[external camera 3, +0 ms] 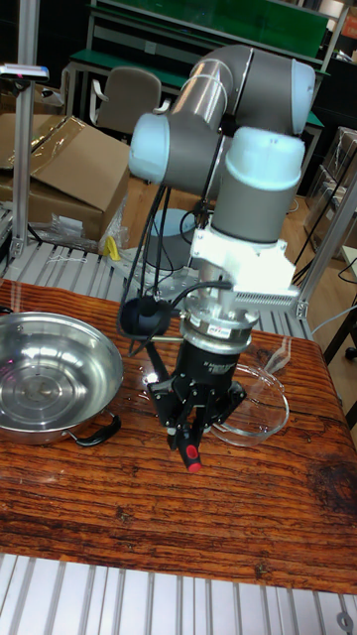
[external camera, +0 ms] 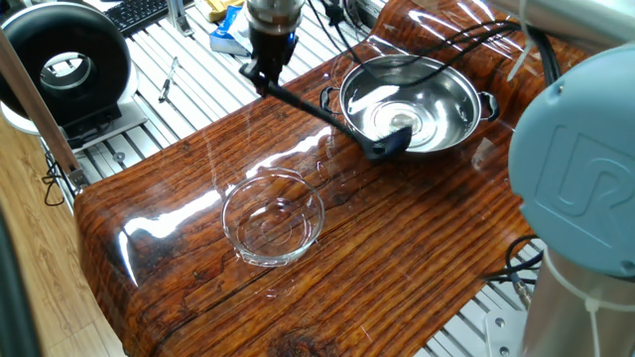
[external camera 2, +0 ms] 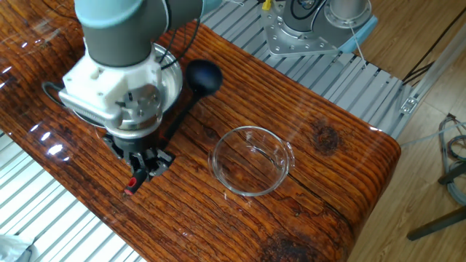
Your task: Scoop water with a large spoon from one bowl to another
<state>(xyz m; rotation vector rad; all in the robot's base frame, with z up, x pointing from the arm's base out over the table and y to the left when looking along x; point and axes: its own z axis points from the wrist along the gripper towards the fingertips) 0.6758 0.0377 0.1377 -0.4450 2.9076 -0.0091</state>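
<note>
My gripper (external camera: 264,74) (external camera 2: 148,166) (external camera 3: 190,434) is shut on the handle end of the large spoon (external camera: 322,112) (external camera 2: 180,115). This black ladle hangs in the air, and its scoop (external camera: 392,145) (external camera 2: 203,77) (external camera 3: 144,318) hovers at the near rim of the steel bowl (external camera: 446,84) (external camera 3: 55,387). Water shows as a shiny pool (external camera: 397,119) in the bottom of that bowl. The clear glass bowl (external camera: 273,216) (external camera 2: 252,161) (external camera 3: 266,402) stands apart on the wooden table, with no water visible in it.
The wooden tabletop (external camera: 397,248) sits on a slatted metal bench (external camera: 169,40). A black round device (external camera: 64,64) stands at the left in one fixed view. Black cables (external camera: 437,45) hang over the steel bowl. Cardboard boxes (external camera 3: 59,179) lie behind the table.
</note>
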